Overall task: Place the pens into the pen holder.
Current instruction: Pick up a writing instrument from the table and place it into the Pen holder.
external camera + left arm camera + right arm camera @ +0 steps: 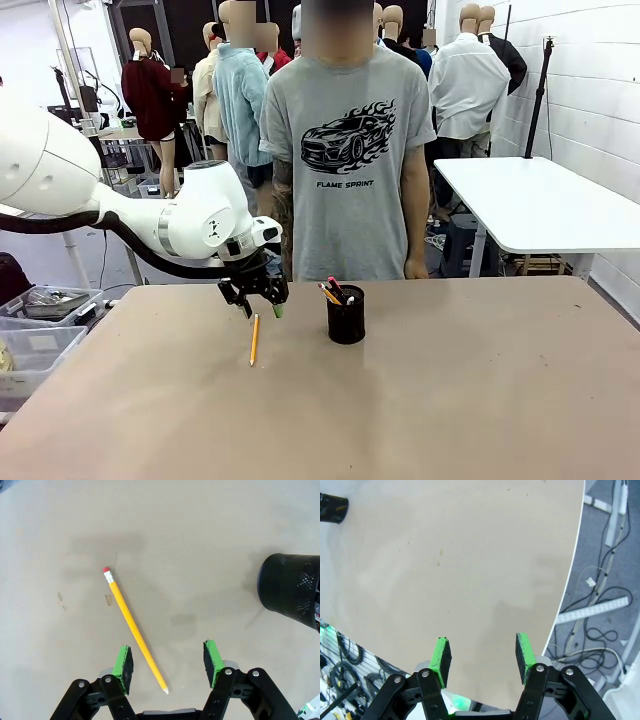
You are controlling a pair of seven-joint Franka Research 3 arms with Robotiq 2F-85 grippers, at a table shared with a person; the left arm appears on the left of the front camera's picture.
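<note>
While the left gripper (pixel 262 303) hangs just above the worktop (pixel 470 400), its fingers (pixel 122 661) stand wide apart and hold nothing. The yellow pencil (pixel 135 632) lies flat below the gap, touching neither finger, with its eraser toward 11 o'clock in the left wrist view. Seen from the front, the black mesh pen holder (pixel 346 315) stands upright at 3 o'clock from the pencil, apart from it, with several pens (pixel 333 290) inside. The right gripper (pixel 481 647) is spread and empty over bare worktop, the edge at its 3 o'clock. Open surface surrounds the pencil.
</note>
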